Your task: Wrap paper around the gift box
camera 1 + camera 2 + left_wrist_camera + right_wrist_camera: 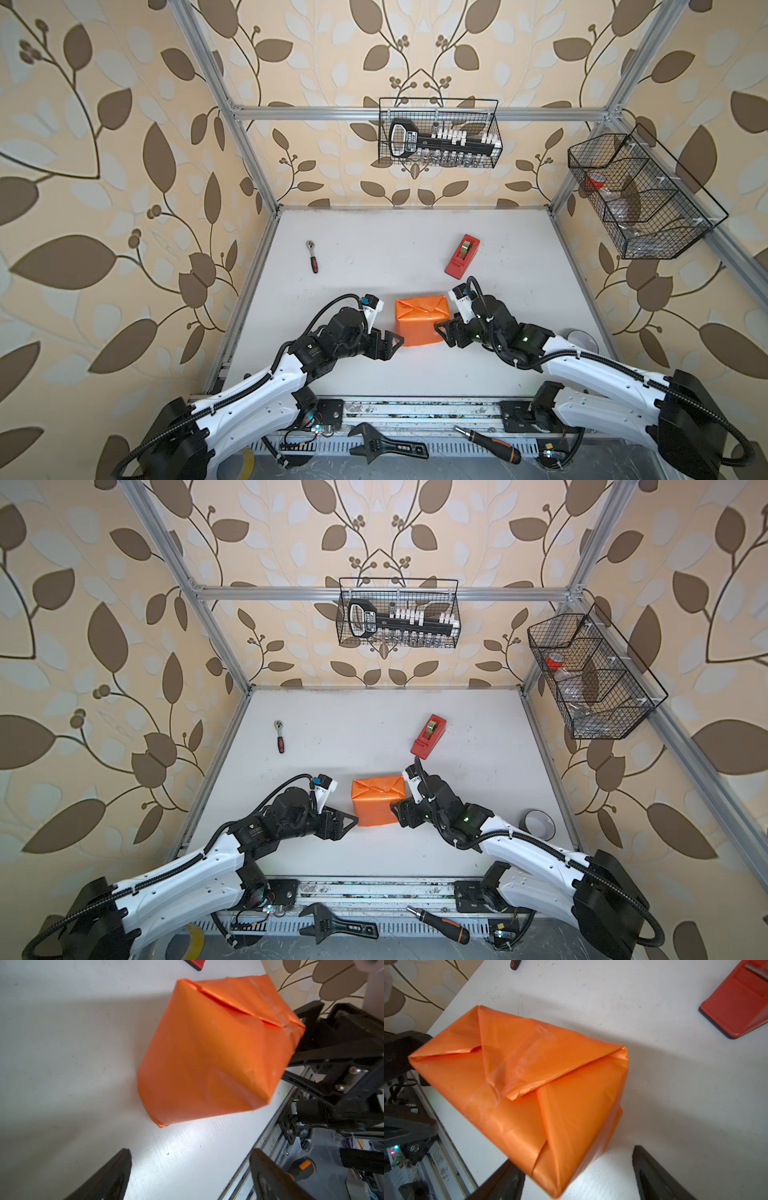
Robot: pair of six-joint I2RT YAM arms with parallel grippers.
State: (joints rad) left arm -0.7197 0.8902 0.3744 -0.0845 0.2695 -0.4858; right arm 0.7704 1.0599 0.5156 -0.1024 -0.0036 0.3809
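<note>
The paper (420, 321) is folded shut, orange face out, around the gift box, which is wholly hidden under it. The parcel stands on the white tabletop (374, 245) a little toward 6 o'clock from the middle. Its top face carries envelope-style triangular flaps, and a strip of clear tape (517, 1068) lies across them.

The left gripper (392, 347) sits at the parcel's 8 o'clock, just beside its lower corner. Its jaws are spread wide with only bare tabletop between them – it grasps nothing, and the left wrist view shows a gap to the paper.

The right gripper (441, 335) is at the parcel's 4 o'clock, also released. In the right wrist view its fingers (652, 1176) stand far apart, and a corner of the parcel reaches in between them. Whether one finger touches the paper I cannot tell.

A red tape dispenser (462, 256) lies at the parcel's 1 o'clock, well apart. A small ratchet wrench (312, 257) with a red-and-black handle lies at its 10 o'clock, near the tabletop's edge.

Beyond the front rail at 6 o'clock lie a black adjustable wrench (386, 449) and a screwdriver (488, 444) with an orange-and-black handle.
</note>
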